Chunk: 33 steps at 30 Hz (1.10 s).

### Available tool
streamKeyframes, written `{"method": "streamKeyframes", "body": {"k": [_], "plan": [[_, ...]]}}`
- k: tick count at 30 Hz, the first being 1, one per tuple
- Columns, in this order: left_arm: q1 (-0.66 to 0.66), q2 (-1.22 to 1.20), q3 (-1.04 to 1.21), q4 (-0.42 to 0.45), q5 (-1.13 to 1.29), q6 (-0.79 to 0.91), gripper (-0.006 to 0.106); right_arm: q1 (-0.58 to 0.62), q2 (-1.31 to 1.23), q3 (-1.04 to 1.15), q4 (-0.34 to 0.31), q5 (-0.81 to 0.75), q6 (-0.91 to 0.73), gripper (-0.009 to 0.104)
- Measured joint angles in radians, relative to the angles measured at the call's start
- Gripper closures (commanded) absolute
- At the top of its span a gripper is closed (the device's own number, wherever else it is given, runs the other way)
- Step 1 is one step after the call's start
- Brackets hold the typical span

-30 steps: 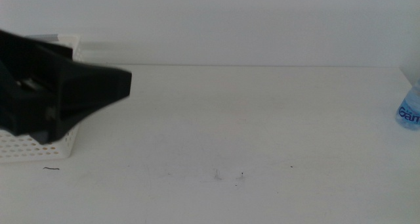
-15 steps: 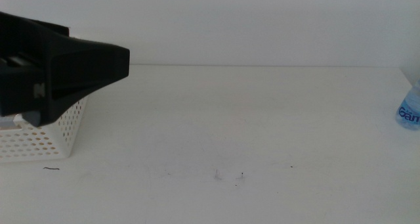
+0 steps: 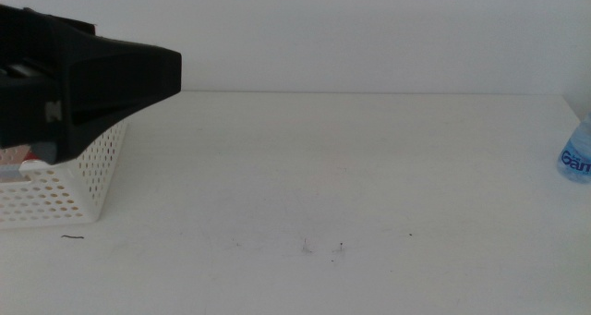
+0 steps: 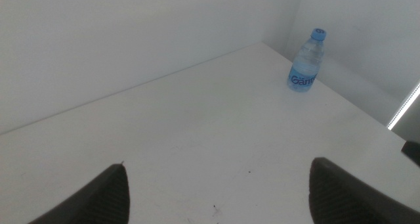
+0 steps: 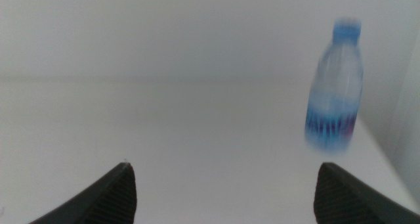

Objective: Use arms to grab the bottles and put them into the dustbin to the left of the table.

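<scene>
The left claw (image 3: 138, 79) hangs over the dustbin (image 3: 78, 181) at the tabletop (image 3: 323, 167)'s left edge, jaws spread and empty. The water bottle (image 4: 306, 61) stands upright far right; the right claw (image 5: 223, 184) faces it, also spread wide

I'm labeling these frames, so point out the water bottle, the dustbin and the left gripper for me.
water bottle (image 4: 306, 61), left wrist view, on its labelled body.
dustbin (image 3: 78, 178), middle view, on its perforated side wall.
left gripper (image 4: 216, 184), left wrist view, midway between its open jaws.
</scene>
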Motion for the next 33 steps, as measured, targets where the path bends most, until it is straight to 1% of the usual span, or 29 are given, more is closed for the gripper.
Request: {"method": "streamKeyframes", "body": {"k": [3,6,9,12,14,15,17,20,23,26,30,33], "plan": [[0.0,0.0,0.0,0.0,0.0,0.0,0.007,0.0,0.0,0.0,-0.037,-0.116,0.001,0.014],[0.0,0.0,0.0,0.0,0.0,0.0,0.007,0.0,0.043,0.0,-0.042,-0.198,0.026,0.014],[0.0,0.0,0.0,0.002,0.0,0.0,0.007,0.0,0.186,0.0,-0.046,-0.259,0.028,0.014],[0.0,0.0,0.0,0.002,-0.002,0.0,0.007,0.0,0.403,0.0,-0.045,-0.423,0.02,0.014],[0.0,0.0,0.0,0.002,-0.002,0.0,0.007,0.0,0.562,0.0,-0.013,-0.551,-0.011,0.014],[0.0,0.0,0.0,0.002,-0.002,0.0,0.007,0.0,0.627,0.0,0.02,-0.601,-0.031,0.014],[0.0,0.0,0.0,0.002,-0.002,0.0,0.007,0.0,0.789,0.0,0.107,-0.729,-0.081,0.014],[0.0,0.0,0.0,0.002,-0.002,0.0,0.007,0.0,0.995,0.0,0.211,-0.913,-0.126,0.014],[0.0,0.0,0.0,0.002,-0.002,0.0,0.007,0.0,1.167,-0.002,0.28,-1.093,-0.141,0.014],[0.0,0.0,0.0,0.004,-0.002,0.0,0.007,0.0,1.302,-0.002,0.32,-1.228,-0.144,0.014],[0.0,0.0,0.0,0.004,-0.002,0.0,0.007,0.0,1.454,-0.004,0.348,-1.386,-0.147,0.014],[0.0,-0.002,0.0,0.004,-0.002,0.0,0.007,-0.001,1.54,-0.014,0.357,-1.425,-0.147,0.014]]}}
